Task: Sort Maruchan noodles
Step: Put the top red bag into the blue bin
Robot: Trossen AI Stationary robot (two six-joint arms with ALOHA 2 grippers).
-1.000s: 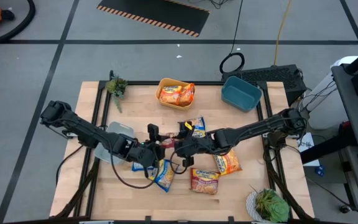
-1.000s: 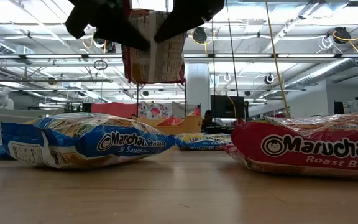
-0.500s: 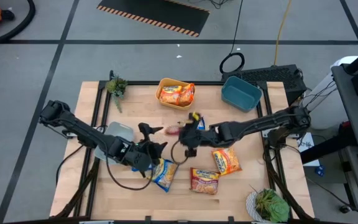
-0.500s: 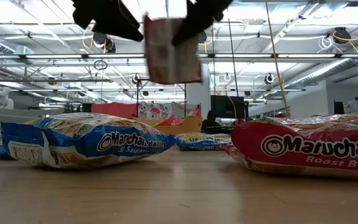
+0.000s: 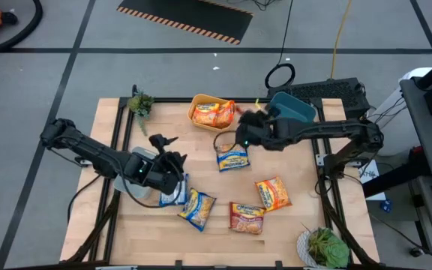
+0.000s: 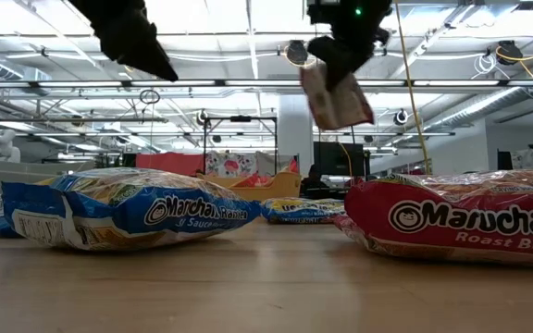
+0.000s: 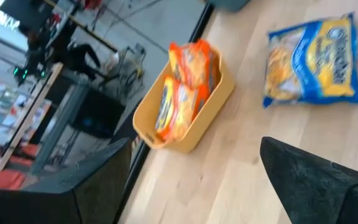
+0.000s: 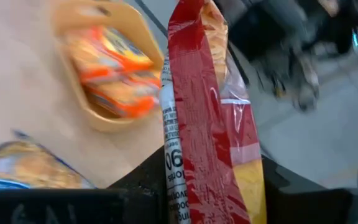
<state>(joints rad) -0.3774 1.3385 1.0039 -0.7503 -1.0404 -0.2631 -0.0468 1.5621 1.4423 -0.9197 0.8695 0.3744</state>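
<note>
A red-brown Maruchan noodle packet (image 8: 204, 112) hangs in the air from my right gripper (image 5: 247, 124), which is shut on it between the yellow bin (image 5: 198, 101) and the teal bin (image 5: 291, 112). My left gripper (image 5: 163, 142) stands open with nothing in it, above the table's left half next to the grey bin (image 5: 147, 155). Several more packets lie flat on the wood: a blue-and-yellow one (image 5: 232, 157) at the middle, two blue-and-yellow ones (image 5: 199, 208) at the near left, and an orange one (image 5: 274, 193) and a red-brown one (image 5: 247, 217) at the near right. My right gripper pinches the packet between its two fingers at its upper end (image 6: 326, 70). In the right wrist view the packet stands edge-on between the fingers (image 8: 272, 186). It hangs tilted below the gripper, lifted clear of the table and the bins.
The yellow bin holds orange packets (image 7: 182, 93). A small plant (image 5: 139, 103) stands at the far left corner and another plant (image 5: 325, 246) at the near right corner. Bare wood lies along the near edge.
My left gripper has opened, let go of the red-brown packet and drawn back toward the table's left edge. My right gripper has kept the packet and carried it up and toward the far right, between the yellow and teal bins, where it hangs tilted.
</note>
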